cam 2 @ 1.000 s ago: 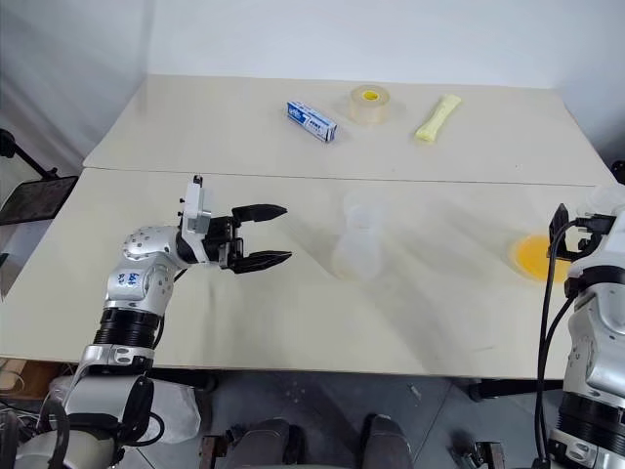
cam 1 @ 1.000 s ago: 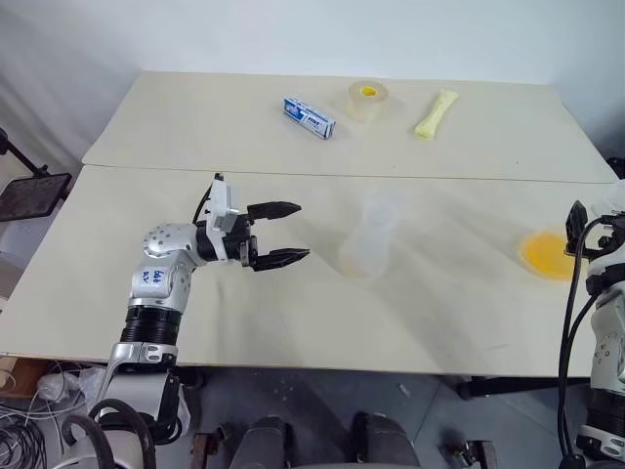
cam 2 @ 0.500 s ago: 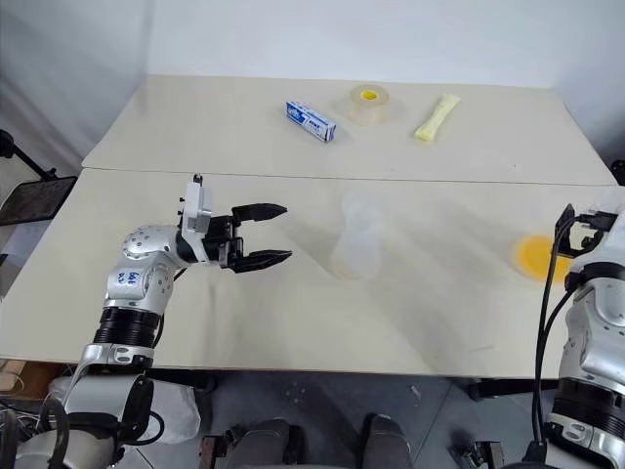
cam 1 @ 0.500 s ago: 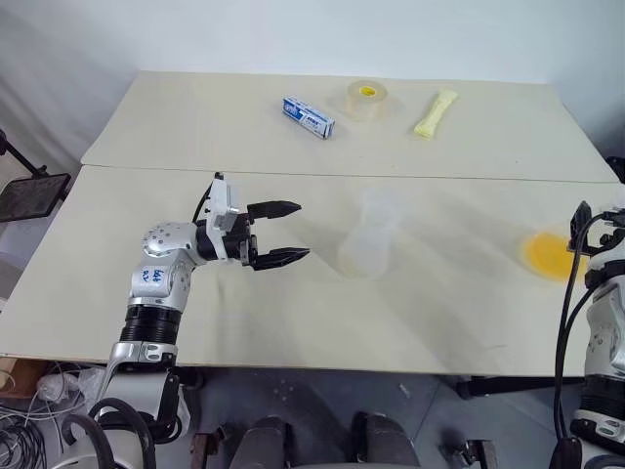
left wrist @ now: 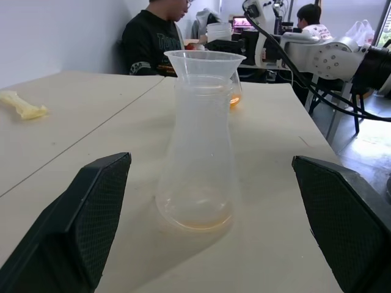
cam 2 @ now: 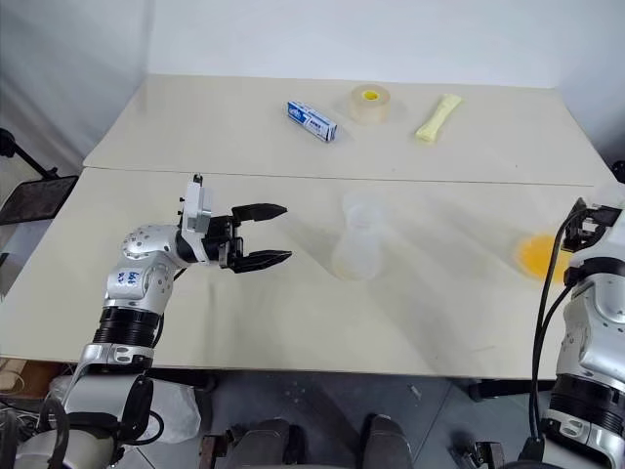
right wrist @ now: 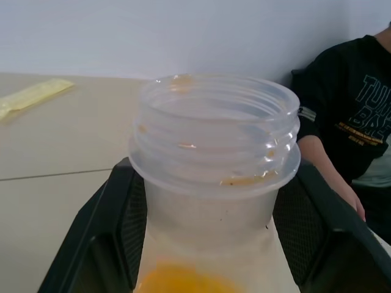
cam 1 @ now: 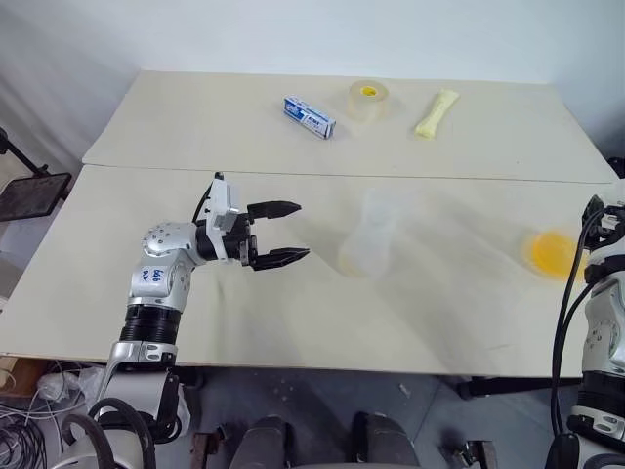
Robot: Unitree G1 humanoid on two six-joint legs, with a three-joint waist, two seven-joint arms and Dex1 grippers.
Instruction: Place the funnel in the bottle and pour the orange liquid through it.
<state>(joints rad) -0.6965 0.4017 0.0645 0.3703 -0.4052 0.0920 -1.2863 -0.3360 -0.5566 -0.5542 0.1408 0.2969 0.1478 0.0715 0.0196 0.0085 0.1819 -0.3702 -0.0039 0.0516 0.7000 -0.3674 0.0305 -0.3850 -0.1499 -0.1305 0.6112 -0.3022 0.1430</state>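
Silver-grey jointed arms with black ribbed collars and black cables; blue handwritten marks on the left shell; white block above the black-fingered left hand [cam 1: 277, 233].

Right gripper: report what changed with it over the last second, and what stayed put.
The right gripper has closed on the neck of the clear vessel that holds the orange liquid; the vessel has not been lifted but has shifted slightly to the right. The left gripper stays open and still beside the bottle, and the funnel remains seated in the bottle's mouth.
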